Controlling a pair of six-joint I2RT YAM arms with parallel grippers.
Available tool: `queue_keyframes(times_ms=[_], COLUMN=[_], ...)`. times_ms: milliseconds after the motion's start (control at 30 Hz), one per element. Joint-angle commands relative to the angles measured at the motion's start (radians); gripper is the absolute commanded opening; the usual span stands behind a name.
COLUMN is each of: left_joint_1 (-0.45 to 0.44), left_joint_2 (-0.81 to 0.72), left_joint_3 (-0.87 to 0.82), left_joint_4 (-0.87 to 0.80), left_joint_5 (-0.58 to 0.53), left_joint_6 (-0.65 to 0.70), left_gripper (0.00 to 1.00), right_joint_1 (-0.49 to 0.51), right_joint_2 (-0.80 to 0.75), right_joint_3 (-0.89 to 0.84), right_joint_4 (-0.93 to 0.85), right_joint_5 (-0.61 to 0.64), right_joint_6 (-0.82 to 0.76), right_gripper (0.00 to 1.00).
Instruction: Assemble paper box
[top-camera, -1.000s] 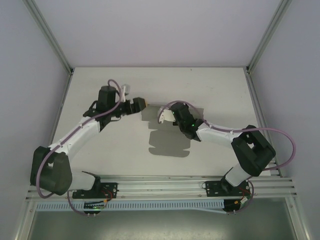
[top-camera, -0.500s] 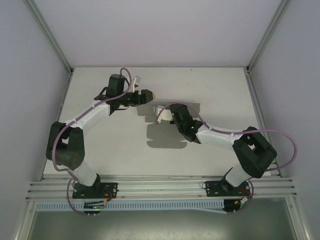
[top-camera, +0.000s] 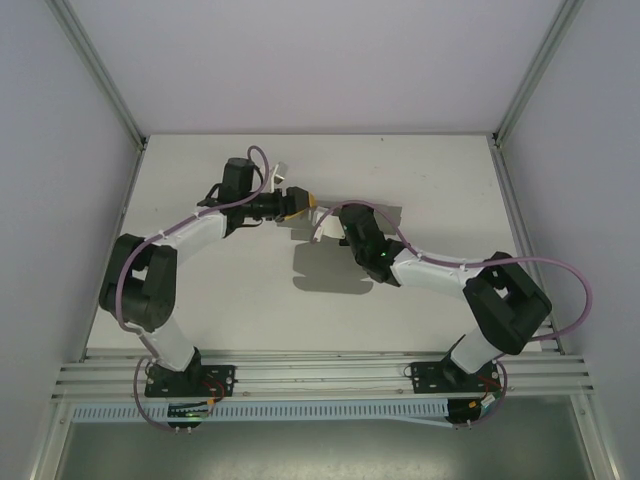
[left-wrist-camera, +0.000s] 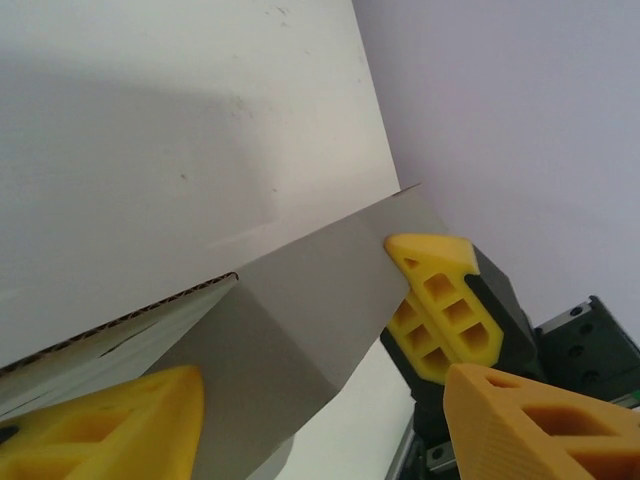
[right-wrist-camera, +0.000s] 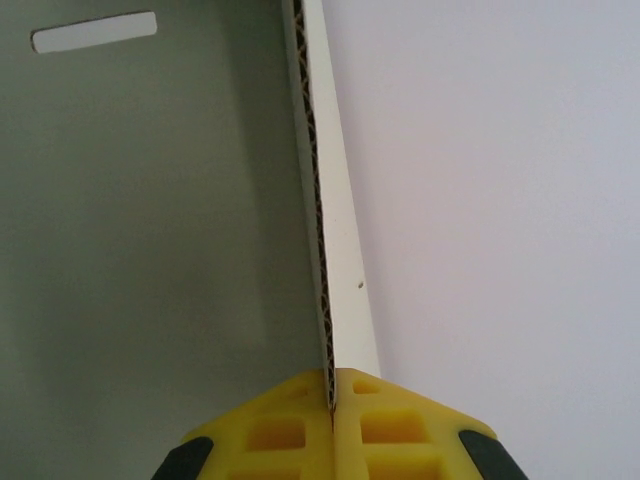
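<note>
Grey cardboard paper box edge is pinched by the right gripper; left gripper jaws stand spread astride a flap

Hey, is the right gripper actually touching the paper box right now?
Touching. The right wrist view shows the right gripper shut on the paper box, with the corrugated edge pinched between its two yellow fingers.
</note>
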Motion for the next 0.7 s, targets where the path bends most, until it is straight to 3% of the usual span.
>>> queue_keyframes(times_ms=[0,233,433,667], left_joint_1=[-0.023,-0.049,-0.063,-0.063], left_joint_2=[0.039,0.124,0.133,0.132], left_joint_3=[-0.005,0.027,0.042,0.033], left_joint_4=[0.138,0.262,0.270,0.281], left_joint_5=[0.080,0.125,0.102,0.093], left_joint_6=[-0.081,-0.164,-0.165,-0.175], left_gripper=[0.61,0.49,0.24,0.21], right_joint_1=[0.020,0.027,0.028,0.033], right_joint_2=[0.011,0.018,0.014,-0.006], right_joint_3=[0.018,-0.017,-0.019,-0.049], right_joint_4=[0.088,0.156,0.155,0.143], right_joint_5=[-0.014,-0.063,-0.078,-0.078], right_joint_6=[0.062,0.042,0.059,0.094], right_gripper=[0.00,0.00,0.00,0.00])
